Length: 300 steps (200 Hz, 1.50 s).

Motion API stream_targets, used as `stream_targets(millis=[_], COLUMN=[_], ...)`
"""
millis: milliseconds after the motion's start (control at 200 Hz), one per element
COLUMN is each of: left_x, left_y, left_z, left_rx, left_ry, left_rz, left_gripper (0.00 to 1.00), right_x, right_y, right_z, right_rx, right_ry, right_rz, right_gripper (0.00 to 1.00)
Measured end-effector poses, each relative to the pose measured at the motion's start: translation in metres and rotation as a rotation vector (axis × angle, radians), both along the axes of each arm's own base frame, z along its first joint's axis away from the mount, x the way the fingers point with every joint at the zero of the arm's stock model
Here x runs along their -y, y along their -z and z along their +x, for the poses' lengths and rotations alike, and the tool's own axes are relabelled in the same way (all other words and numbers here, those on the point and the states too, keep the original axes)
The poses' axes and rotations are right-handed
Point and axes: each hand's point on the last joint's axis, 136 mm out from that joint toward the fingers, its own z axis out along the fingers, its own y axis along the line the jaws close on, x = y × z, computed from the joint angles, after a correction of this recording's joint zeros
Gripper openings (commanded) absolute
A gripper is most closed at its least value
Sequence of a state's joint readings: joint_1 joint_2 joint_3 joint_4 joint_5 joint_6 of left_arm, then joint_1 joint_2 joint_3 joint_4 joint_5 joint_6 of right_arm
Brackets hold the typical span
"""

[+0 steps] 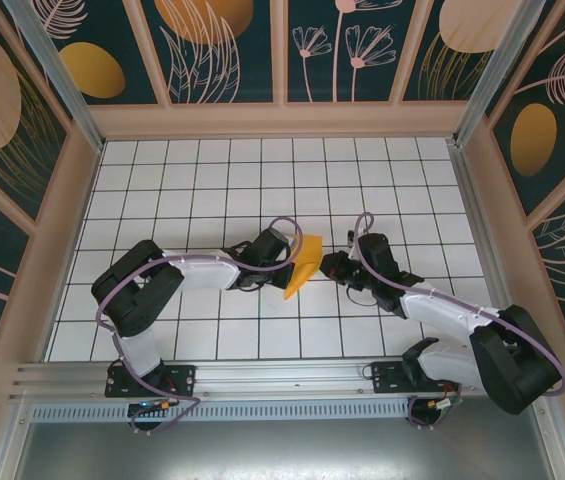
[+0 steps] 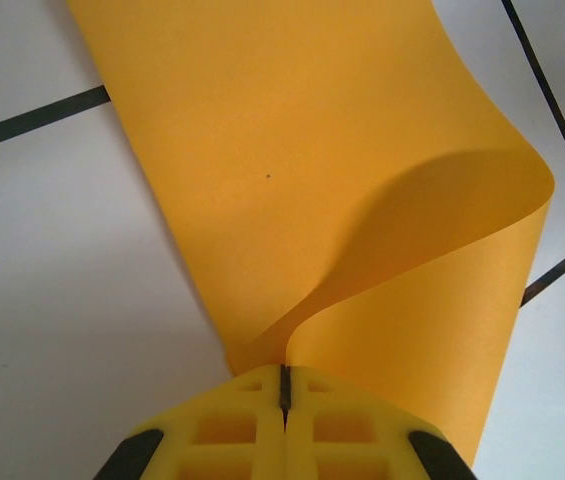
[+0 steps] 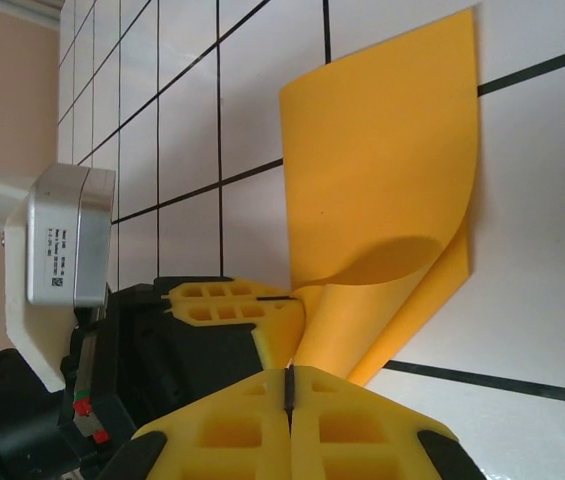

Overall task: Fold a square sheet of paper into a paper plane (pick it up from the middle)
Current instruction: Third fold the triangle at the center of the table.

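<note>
Left wrist: left hand [image 2: 284, 385] clamps curled paper [image 2: 312, 150]; right hand [image 3: 288, 385] out of view.

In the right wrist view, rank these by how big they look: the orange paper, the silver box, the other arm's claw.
1. orange paper
2. silver box and left claw: they look about alike, so I won't rank them.
</note>
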<state>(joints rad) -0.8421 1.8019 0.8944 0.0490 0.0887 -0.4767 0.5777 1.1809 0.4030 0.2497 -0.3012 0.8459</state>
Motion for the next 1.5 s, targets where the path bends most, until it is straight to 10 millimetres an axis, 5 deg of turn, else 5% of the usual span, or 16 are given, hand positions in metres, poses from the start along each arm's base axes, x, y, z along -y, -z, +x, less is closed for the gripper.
stream_targets(millis=[440,1501], left_x=[0.0,0.001], left_y=[0.0,0.0], left_z=[0.0,0.001], left_rx=[0.0,0.0], left_ry=[0.0,0.0], left_rz=[0.0,0.001], left_gripper=[0.0,0.0], right_x=[-0.05,-0.044], right_y=[0.035,0.07], right_z=[-0.017,-0.014], right_rx=[-0.128,-0.176], right_ry=[-0.153,-0.121], right_rz=[0.017,0.034], right_gripper=[0.03,0.03])
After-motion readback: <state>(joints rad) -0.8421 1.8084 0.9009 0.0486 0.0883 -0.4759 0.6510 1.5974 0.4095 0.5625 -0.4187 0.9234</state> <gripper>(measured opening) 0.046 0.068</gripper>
